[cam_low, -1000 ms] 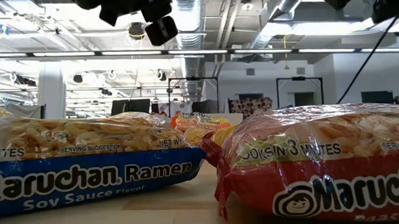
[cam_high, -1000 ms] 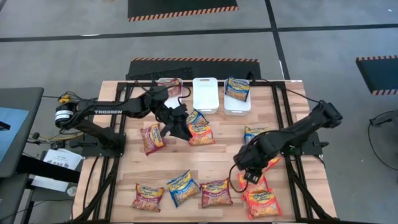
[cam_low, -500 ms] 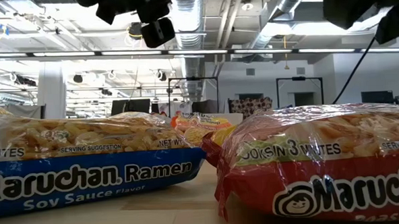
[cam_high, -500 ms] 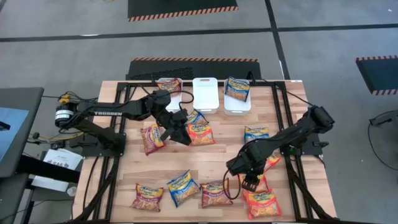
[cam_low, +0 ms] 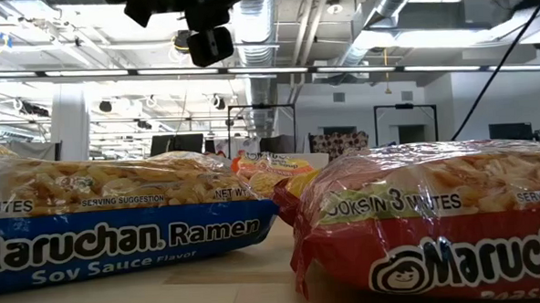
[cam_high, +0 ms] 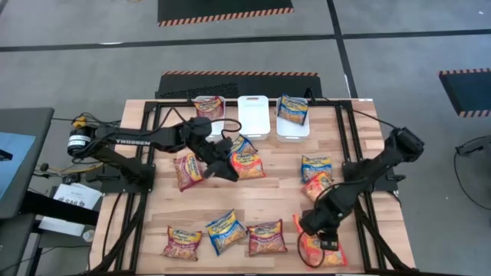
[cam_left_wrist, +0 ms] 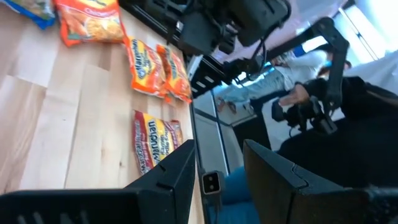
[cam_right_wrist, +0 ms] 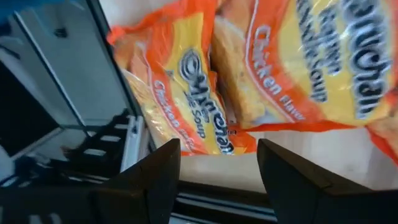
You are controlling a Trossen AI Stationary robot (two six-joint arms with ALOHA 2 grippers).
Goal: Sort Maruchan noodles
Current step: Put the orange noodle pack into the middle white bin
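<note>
I see my right gripper [cam_high: 328,244] open over 2 crinkly orange plastic noodle packets [cam_right_wrist: 249,81]; left gripper [cam_high: 227,170] (mid-table) open, empty.

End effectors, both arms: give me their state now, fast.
Left end effector: open, holding nothing, above the table's middle.
Right end effector: open, empty, over the orange chicken packets at the near right corner.

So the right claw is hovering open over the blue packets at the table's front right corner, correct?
Not quite: the packets under the open right claw are orange chicken-flavor ones, not blue. The right wrist view shows it; they do lie at the table's front right corner.
</note>
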